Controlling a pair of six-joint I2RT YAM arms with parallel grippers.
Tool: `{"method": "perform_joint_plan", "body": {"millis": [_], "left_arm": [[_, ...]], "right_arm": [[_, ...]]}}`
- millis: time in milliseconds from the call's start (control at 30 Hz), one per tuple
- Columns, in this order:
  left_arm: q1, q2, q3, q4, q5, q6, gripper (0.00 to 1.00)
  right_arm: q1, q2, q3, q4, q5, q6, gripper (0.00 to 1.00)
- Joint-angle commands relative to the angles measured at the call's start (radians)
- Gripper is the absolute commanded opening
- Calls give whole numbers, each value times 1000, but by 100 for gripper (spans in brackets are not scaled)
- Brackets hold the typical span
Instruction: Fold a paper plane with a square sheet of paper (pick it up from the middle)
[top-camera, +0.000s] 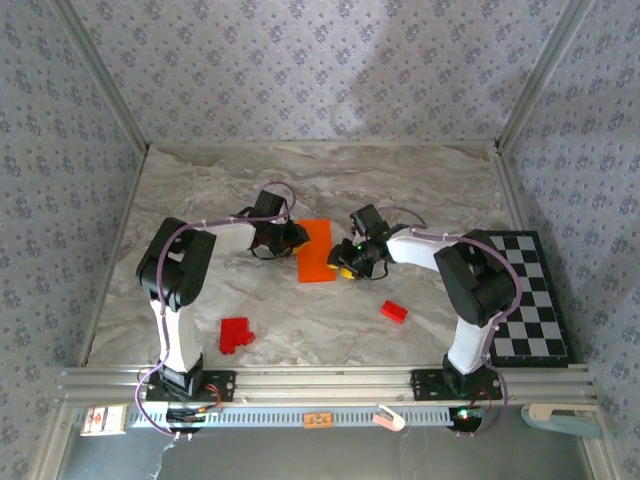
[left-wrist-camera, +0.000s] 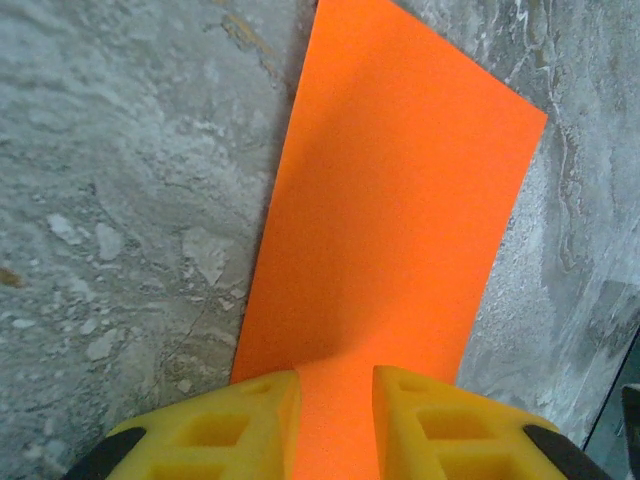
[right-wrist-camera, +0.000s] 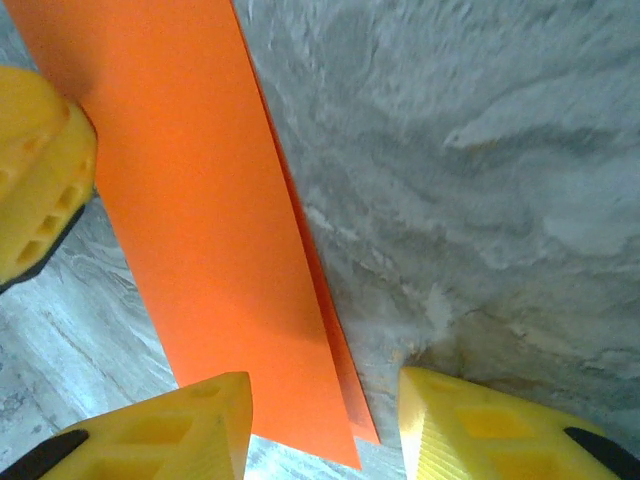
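left gripper (left-wrist-camera: 336, 415), jaws narrowly parted, rests its tips on one end of the square sheet of paper (left-wrist-camera: 395, 190), which lies mid-table (top-camera: 420, 190) as a long two-layer strip. right gripper (right-wrist-camera: 325, 425) straddles the strip's edge, wider, holding nothing. likely the centre fold is done, with nose and wing folds left.

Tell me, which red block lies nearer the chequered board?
The small single red block, right of centre and close to the chequered board; the larger red cluster sits by the left arm.
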Motion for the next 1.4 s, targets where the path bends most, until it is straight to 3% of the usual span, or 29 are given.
{"method": "perform_joint_plan", "body": {"millis": [0, 700, 1000, 1367], "left_arm": [[-4, 28, -35, -69, -44, -17, 27], [-4, 26, -47, -61, -38, -10, 27], [-4, 30, -46, -61, -32, -8, 27], [-2, 32, -45, -63, -31, -7, 27]], "right_arm": [[11, -16, -11, 4, -35, 31, 42], [-1, -67, -108, 213, -110, 95, 31], [-8, -54, -151, 341, -124, 121, 45], [-25, -6, -150, 451, -113, 145, 49]]}}
